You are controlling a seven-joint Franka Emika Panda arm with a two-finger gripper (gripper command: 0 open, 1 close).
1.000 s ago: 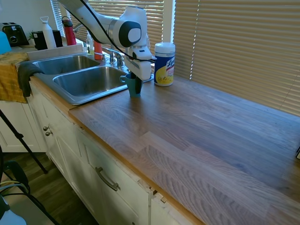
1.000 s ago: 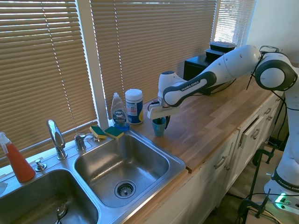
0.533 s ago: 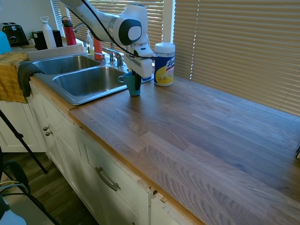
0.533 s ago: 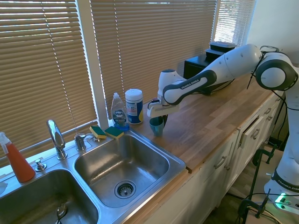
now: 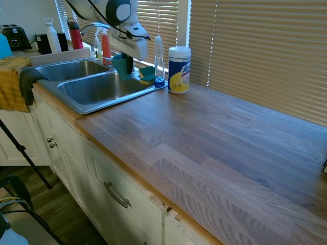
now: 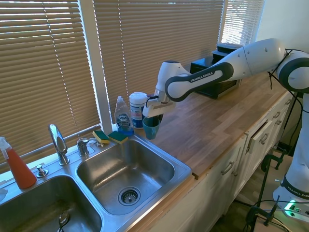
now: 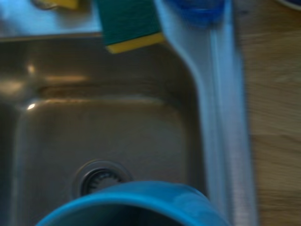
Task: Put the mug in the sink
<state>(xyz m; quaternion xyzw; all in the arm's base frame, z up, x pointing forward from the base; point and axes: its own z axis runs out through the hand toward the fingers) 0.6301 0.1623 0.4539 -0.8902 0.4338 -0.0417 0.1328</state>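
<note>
Pinching the mug (image 6: 150,127), the gripper (image 6: 153,117) hung above the sink (image 6: 181,170) rim's back corner, basin open below.

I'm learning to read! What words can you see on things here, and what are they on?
"FRANKA EMIKA": on the robot arm.
Blue label on the clear soap bottle: "DAWN".
Yellow label on the wipes canister: too blurred to read.
The mug: no words showing.
</note>
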